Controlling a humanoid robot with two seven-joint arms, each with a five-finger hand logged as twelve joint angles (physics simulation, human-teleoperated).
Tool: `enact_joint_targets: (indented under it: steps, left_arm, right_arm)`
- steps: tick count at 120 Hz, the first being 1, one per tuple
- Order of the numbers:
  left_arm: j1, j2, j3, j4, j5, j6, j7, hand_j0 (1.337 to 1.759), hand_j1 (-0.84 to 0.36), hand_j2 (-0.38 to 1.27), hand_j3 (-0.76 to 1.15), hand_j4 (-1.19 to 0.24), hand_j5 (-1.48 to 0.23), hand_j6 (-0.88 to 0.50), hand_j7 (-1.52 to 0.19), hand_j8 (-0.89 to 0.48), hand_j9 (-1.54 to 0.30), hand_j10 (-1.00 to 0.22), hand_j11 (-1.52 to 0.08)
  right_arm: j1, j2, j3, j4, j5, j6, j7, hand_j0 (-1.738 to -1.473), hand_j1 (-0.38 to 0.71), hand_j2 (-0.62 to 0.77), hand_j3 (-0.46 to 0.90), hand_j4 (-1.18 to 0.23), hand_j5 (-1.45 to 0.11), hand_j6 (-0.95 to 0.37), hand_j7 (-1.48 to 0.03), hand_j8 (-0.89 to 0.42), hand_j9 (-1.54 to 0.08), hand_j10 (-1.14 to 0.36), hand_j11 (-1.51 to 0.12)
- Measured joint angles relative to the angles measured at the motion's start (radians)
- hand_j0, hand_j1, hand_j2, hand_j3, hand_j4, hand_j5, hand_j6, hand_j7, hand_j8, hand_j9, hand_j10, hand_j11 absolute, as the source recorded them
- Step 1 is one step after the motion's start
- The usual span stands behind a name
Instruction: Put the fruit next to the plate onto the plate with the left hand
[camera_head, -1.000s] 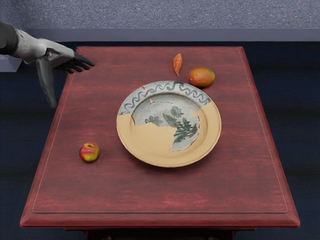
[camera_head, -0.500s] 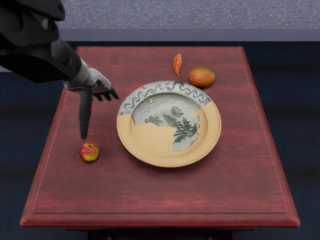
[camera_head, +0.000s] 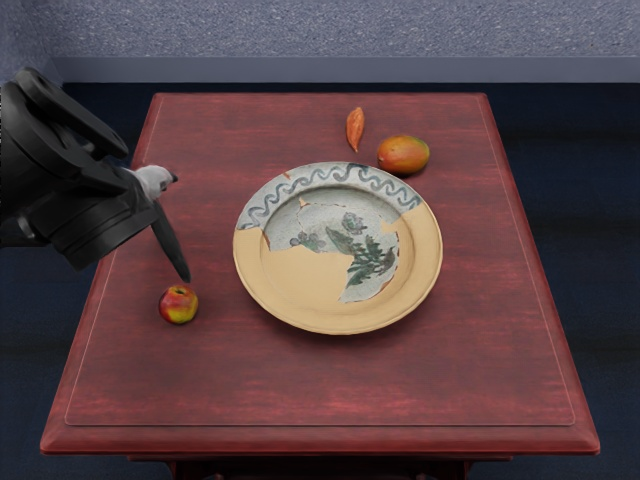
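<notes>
Likely light, firm, smooth, prone to roll: apple (camera_head: 178, 305) at lower left, near plate (camera_head: 428, 255); grip around its middle. Left hand (camera_head: 157, 186) just above it, open or closed impossible to tell.

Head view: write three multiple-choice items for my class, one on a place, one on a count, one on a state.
1. Where is the mango? A beyond the plate's far right rim B on the plate C at the near left corner
2. How many things lie on the table, off the plate? A one B three C five
3. The apple is: A on the plate B lifted in the air C resting on the table
1 A: it sits just past that rim. 2 B: apple, mango, orange pod. 3 C: it sits on the table left of the plate.
</notes>
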Motion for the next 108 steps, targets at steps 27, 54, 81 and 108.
enact_joint_targets:
  steps: [27,54,81,108]
  left_arm:
    - [0.009,0.0,-0.029,-0.033,-0.008,-0.098,0.052,1.658,0.33,0.0,0.0,-0.02,-0.02,-0.02,-0.02,-0.02,-0.02,-0.02,-0.02]
    - [0.047,0.0,-0.026,-0.036,-0.008,-0.121,0.056,1.658,0.27,0.01,0.0,-0.07,-0.09,-0.07,-0.09,-0.07,-0.09,-0.07,-0.09]
    - [0.091,0.0,-0.025,-0.033,-0.006,-0.107,0.057,1.658,0.1,0.04,0.0,-0.21,-0.27,-0.21,-0.27,-0.21,-0.27,-0.21,-0.27]
    - [0.115,0.0,-0.026,-0.03,-0.005,-0.042,0.057,1.658,0.05,0.05,0.0,-0.25,-0.33,-0.25,-0.33,-0.25,-0.33,-0.25,-0.33]
  right_arm:
    - [0.0,0.0,0.0,0.0,0.0,0.0,0.0,-1.658,-0.35,0.0,0.0,0.0,0.0,0.0,0.0,0.0,0.0,0.0,0.0]
    - [0.0,0.0,0.0,0.0,0.0,0.0,0.0,-1.658,-0.35,0.0,0.0,0.0,0.0,0.0,0.0,0.0,0.0,0.0,0.0]
    - [0.0,0.0,0.0,0.0,0.0,0.0,0.0,-1.658,-0.35,0.0,0.0,0.0,0.0,0.0,0.0,0.0,0.0,0.0,0.0]
    - [0.0,0.0,0.0,0.0,0.0,0.0,0.0,-1.658,-0.35,0.0,0.0,0.0,0.0,0.0,0.0,0.0,0.0,0.0,0.0]
